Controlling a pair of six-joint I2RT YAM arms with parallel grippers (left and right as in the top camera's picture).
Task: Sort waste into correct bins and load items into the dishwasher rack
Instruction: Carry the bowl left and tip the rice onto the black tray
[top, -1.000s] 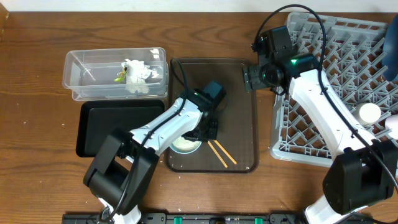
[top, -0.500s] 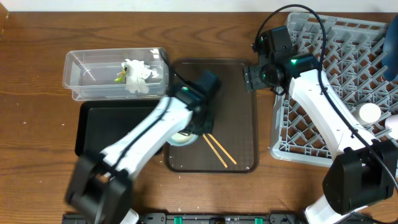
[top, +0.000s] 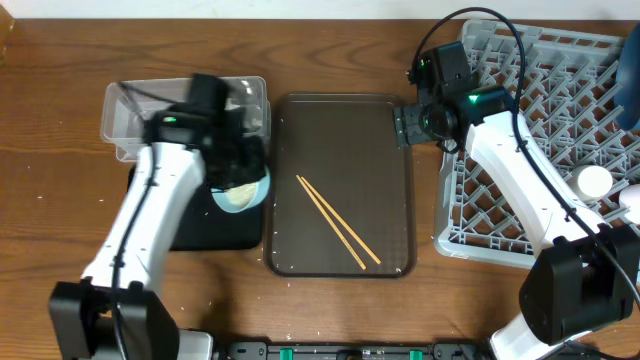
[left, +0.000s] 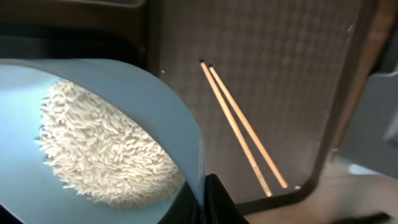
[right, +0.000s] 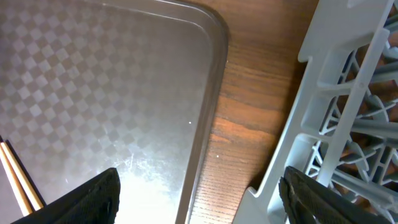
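Note:
My left gripper is shut on the rim of the pale blue bowl, holding it over the right end of the black tray. White rice-like grains lie inside the bowl. Two wooden chopsticks lie on the brown serving tray. The clear tub sits behind the black tray, its contents hidden by my arm. My right gripper is open and empty between the serving tray's right edge and the grey dishwasher rack.
A white cup stands in the rack at the right, with another white object at the frame's edge. A dark blue object shows at the rack's right edge. Wood table surrounds everything.
My left arm has lifted the bowl off the brown serving tray and carried it left to the black tray. The chopsticks now lie uncovered. The right arm has not moved.

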